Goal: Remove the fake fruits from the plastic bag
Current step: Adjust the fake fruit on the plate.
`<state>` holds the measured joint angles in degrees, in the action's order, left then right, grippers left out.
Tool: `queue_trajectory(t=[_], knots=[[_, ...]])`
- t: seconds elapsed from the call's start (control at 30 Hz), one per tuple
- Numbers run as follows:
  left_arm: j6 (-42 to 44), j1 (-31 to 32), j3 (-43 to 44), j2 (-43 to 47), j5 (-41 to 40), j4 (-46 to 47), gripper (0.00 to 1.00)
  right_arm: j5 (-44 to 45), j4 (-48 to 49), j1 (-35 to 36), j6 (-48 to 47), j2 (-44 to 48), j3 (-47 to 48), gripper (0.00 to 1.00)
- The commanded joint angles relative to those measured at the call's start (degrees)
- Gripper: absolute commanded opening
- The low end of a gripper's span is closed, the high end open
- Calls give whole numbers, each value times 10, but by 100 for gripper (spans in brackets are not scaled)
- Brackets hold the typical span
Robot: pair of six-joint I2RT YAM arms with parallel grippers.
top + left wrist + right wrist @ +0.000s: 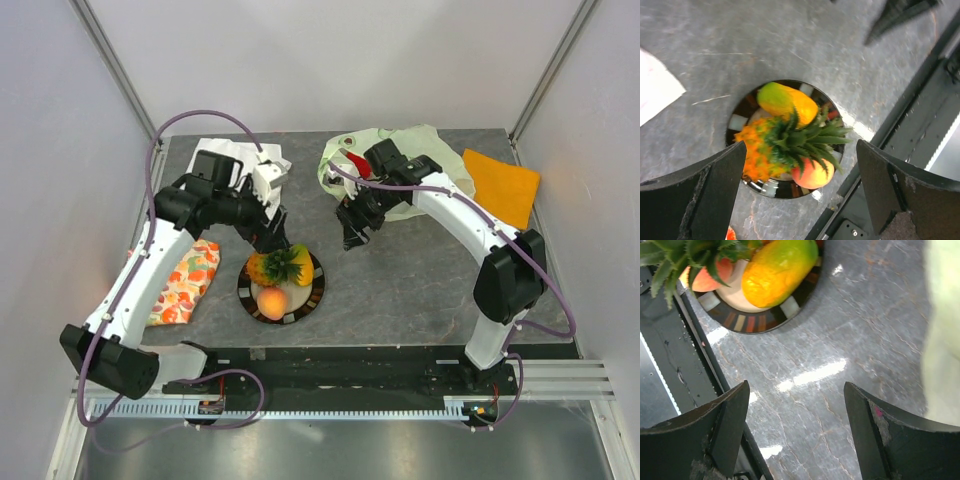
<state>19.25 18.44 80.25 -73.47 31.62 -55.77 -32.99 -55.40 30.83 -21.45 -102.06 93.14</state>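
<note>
The left gripper (800,150) hangs wide open and empty over the plate (737,122). On the plate the pineapple (754,152), mango (787,102) and peach (812,176) lie touching one another. The right gripper (796,387), also wide open and empty, hovers above the bare surface (850,330) between the plate and the bag (415,145). A red piece (358,165) shows at the bag's left part, near the right gripper.

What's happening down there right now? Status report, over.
Left claw open above plate. Right claw open, empty, beside bag. Pineapple, mango, peach on plate; red piece at bag. Nothing blocking.
</note>
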Motion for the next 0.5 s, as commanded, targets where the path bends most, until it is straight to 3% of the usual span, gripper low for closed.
queue_trajectory(t=[0.0, 0.23, 0.47], knots=[[39, 43, -20, 2, -31, -22, 97, -17, -2, -12, -8, 17, 23, 84], [60, 85, -66, -26, -101, -4, 95, -20, 4, -16, -5, 21, 22, 84], [64, 94, -77, -42, -120, 24, 78, -21, 16, -17, 6, 30, 5, 84]])
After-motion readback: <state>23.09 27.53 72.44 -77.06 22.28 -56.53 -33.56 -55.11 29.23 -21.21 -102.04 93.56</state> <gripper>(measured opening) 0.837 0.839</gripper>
